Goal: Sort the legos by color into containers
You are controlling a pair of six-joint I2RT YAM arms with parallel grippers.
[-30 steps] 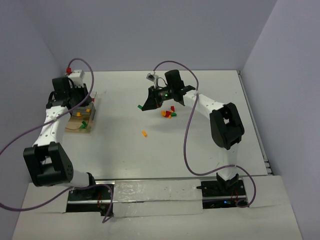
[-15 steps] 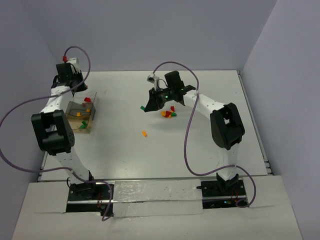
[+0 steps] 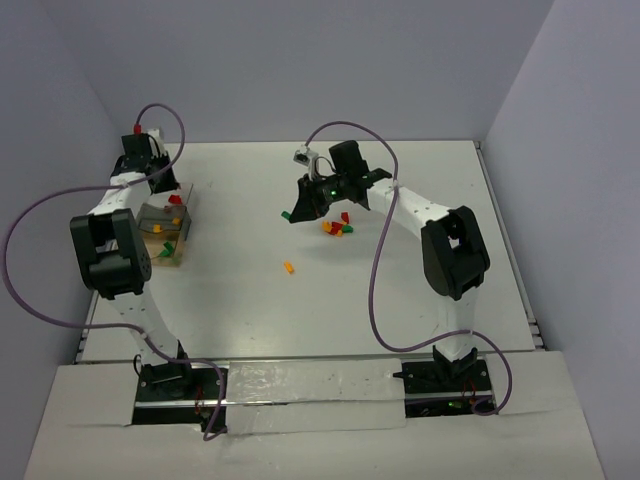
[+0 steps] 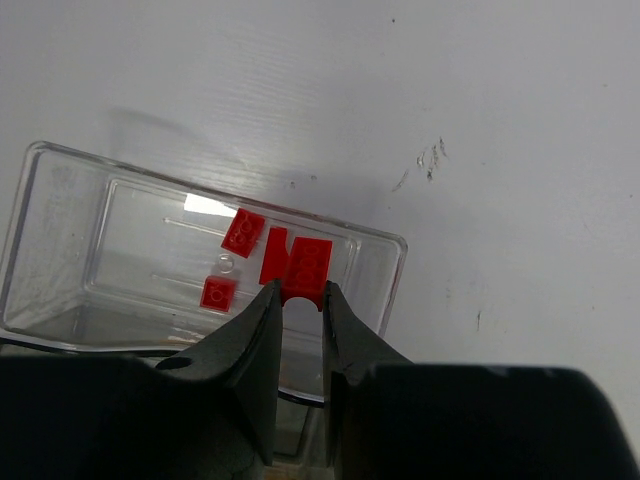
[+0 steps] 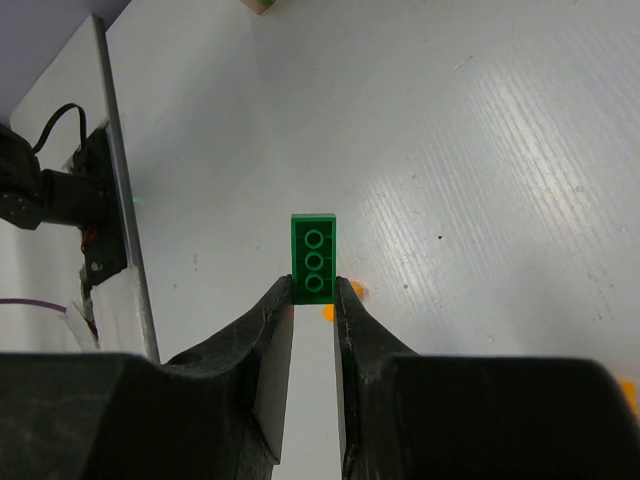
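Observation:
In the left wrist view my left gripper [image 4: 302,290] is shut on a red lego [image 4: 309,263], held above the end tray of the clear containers [image 4: 70,225]. Three more red legos [image 4: 243,233] lie loose on that tray's floor. From the top camera the left gripper [image 3: 160,187] hangs over the far end of the containers [image 3: 150,238], which also hold green and orange bricks. My right gripper [image 5: 313,285] is shut on a green lego [image 5: 313,255] above the table; seen from above, this gripper [image 3: 292,212] is left of a loose pile of legos [image 3: 338,226].
A single orange lego [image 3: 288,267] lies on the table in front of the pile; it also peeks out under the right fingers [image 5: 327,311]. The left arm's purple cable [image 3: 30,235] loops wide to the left. Walls close the table at the back and both sides.
The left arm has folded back and its wrist has swung to the far end of the containers, still gripping the red lego. The right arm has barely shifted with its green lego.

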